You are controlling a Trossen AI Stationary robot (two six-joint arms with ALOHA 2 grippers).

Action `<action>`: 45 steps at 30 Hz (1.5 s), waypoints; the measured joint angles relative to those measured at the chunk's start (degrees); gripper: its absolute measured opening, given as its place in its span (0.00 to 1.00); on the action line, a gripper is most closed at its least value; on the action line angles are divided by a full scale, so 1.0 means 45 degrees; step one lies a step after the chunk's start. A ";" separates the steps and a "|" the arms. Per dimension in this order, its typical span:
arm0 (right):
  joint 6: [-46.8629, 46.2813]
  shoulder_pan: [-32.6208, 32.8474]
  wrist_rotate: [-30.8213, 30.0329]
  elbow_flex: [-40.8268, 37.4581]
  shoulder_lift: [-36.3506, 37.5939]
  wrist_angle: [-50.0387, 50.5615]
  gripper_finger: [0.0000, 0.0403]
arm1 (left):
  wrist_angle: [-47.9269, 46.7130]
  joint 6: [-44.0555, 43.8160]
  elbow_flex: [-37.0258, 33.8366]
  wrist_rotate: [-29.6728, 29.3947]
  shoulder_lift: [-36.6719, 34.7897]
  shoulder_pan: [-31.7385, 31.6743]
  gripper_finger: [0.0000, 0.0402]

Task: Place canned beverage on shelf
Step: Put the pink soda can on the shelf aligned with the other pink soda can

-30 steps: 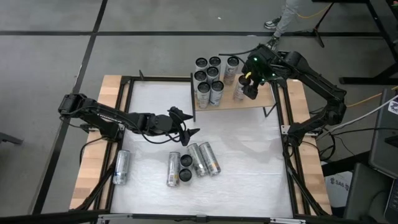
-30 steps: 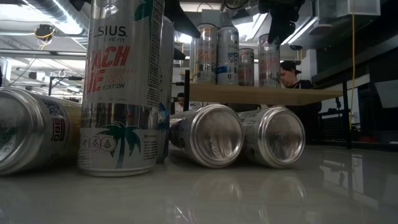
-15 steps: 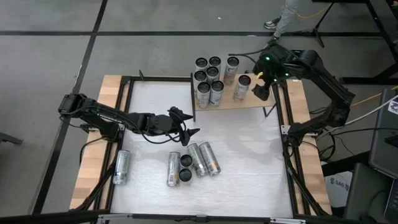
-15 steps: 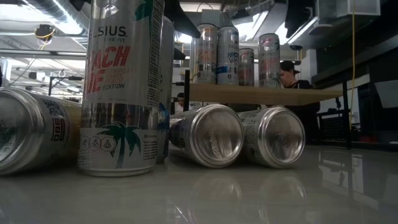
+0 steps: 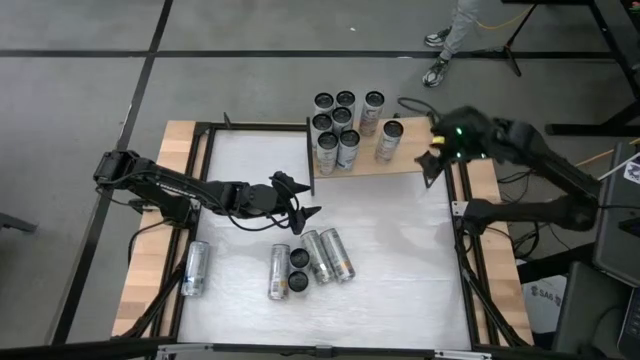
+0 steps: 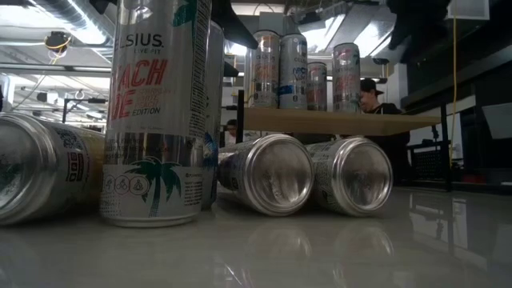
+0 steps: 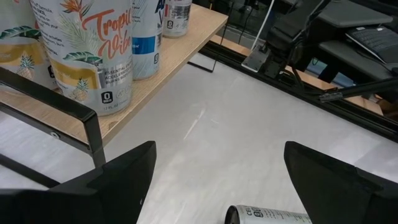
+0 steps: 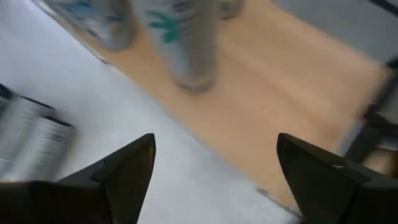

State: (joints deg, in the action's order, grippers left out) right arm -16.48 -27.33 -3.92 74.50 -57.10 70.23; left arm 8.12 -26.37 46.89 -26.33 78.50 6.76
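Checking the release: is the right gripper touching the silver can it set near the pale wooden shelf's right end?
Apart. In the high view the right gripper sits over the shelf's right end, bare board between it and the can.

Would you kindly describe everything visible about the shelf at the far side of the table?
The shelf is a flat rectangular board of pale wood grain carried on thin black posts, raised above the white table near its far right corner. Eight cans stand upright on it: seven clustered toward its left end, one apart to their right. The board's right part is bare. The right end effector hangs open over its right end, touching nothing.
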 joint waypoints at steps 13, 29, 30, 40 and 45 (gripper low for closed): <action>-0.1716 0.2483 -0.1123 -0.5471 0.2085 -0.6579 0.80 | 0.0000 0.0612 0.0000 -0.0004 0.0001 0.0000 0.87; -0.0231 0.2831 -0.4746 -0.6105 -0.0242 -0.8778 0.80 | 0.0008 0.0579 0.0000 0.0001 0.0002 0.0000 0.87; -0.0230 0.2831 -0.4948 -0.6105 -0.0334 -0.8975 0.80 | 0.0005 0.0578 0.0000 0.0001 0.0004 0.0000 0.87; 0.0116 0.2816 -0.5463 -0.6105 -0.1202 -1.0484 0.80 | 0.0005 0.0578 0.0000 0.0001 0.0000 0.0000 0.87; 0.0222 0.2816 -0.5460 -0.6105 -0.1718 -1.1167 0.80 | 0.0005 0.0578 0.0000 0.0001 0.0000 0.0002 0.87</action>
State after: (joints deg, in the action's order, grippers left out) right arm -15.49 -14.66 -28.49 47.03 -64.84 19.98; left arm 8.14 -23.77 46.89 -26.33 78.50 6.77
